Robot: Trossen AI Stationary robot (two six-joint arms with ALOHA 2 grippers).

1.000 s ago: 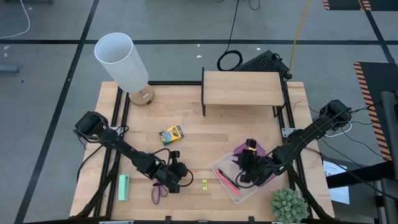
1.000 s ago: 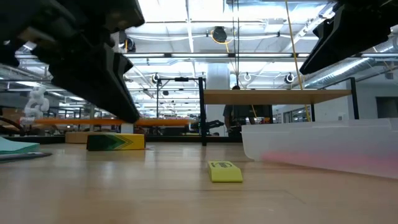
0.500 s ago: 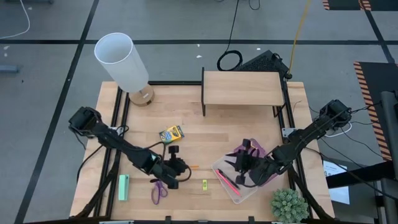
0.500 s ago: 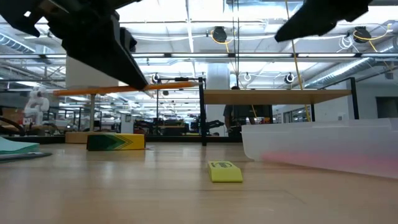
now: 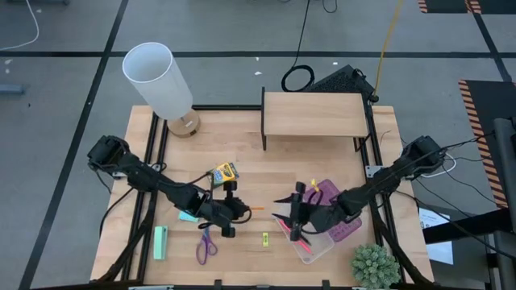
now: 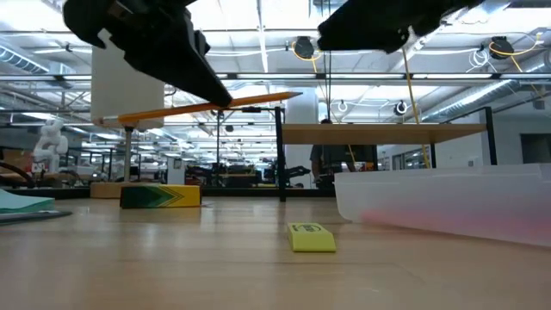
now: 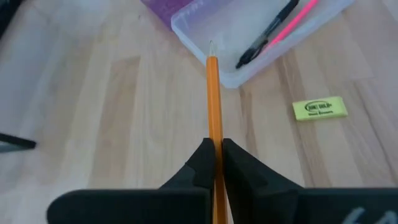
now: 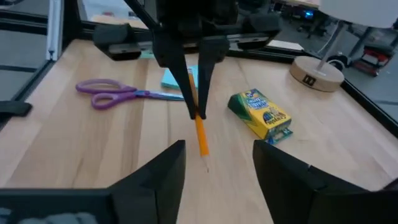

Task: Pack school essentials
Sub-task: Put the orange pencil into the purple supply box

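My left gripper (image 5: 231, 211) is shut on the orange pencil (image 7: 212, 93), which hangs above the table's middle with its sharpened tip toward the table's right. My right gripper (image 5: 284, 211) is open and hovers just right of that tip, facing it, with nothing between its fingers (image 8: 158, 180). The clear case (image 7: 249, 31) lies on the table at the right and holds the pink pen (image 5: 294, 235) and a black pen (image 7: 264, 34). The yellow crayon box (image 5: 222, 172), the purple-handled scissors (image 5: 204, 245), the light-blue note pad (image 8: 177, 78) and a tiny yellow piece (image 5: 264, 238) lie flat on the wood. My left gripper pinches the pencil between its two fingers (image 7: 202, 165), past the middle of the shaft (image 6: 225, 103) toward the tip. The fingers slant down from the table's left, and the pencil runs out forward between their tips. It is lifted clear, nearly level, tip end slightly higher.
A purple piece (image 5: 337, 211) lies by the case under my right arm. A mint-green block (image 5: 160, 242) lies near the front left. A white lamp (image 5: 161, 80) and a wooden shelf (image 5: 313, 113) stand at the back; a small plant (image 5: 374, 264) stands at the front right corner.
My left gripper has lifted the orange pencil clear of the table and carried it up and toward the table's right, its tip end rising a little. My right gripper has moved from over the case toward the table's left, toward the pencil's tip.
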